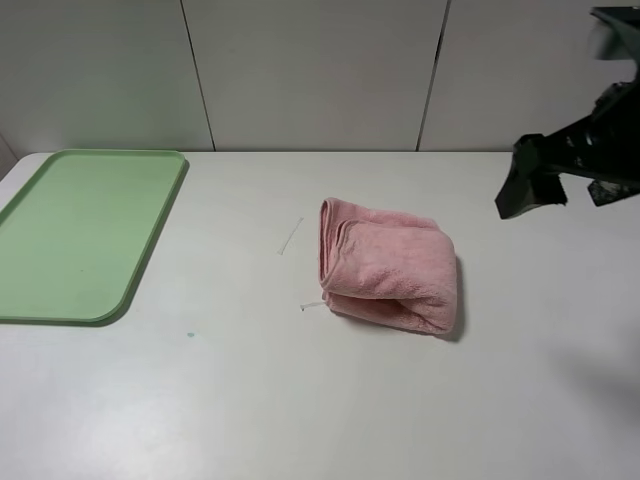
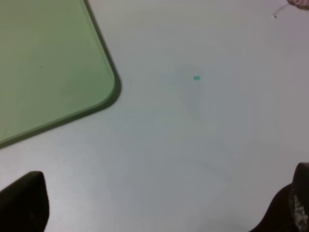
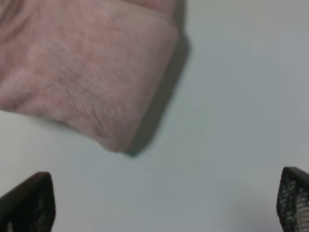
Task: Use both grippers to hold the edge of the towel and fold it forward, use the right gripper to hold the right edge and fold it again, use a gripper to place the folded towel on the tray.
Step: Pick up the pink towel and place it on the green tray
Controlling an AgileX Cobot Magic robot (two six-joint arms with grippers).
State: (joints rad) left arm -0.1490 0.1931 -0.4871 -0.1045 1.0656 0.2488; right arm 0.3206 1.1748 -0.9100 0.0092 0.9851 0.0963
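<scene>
The pink towel lies folded into a thick bundle on the white table, right of the middle. It also fills the upper left of the right wrist view. The green tray lies flat at the far left and holds nothing; its corner shows in the left wrist view. My right gripper hangs above the table, up and to the right of the towel, open and empty. My left gripper is open and empty above bare table beside the tray's corner; it is out of the high view.
A small green dot marks the table between tray and towel. Two thin white threads lie just left of the towel. A panelled wall runs behind the table.
</scene>
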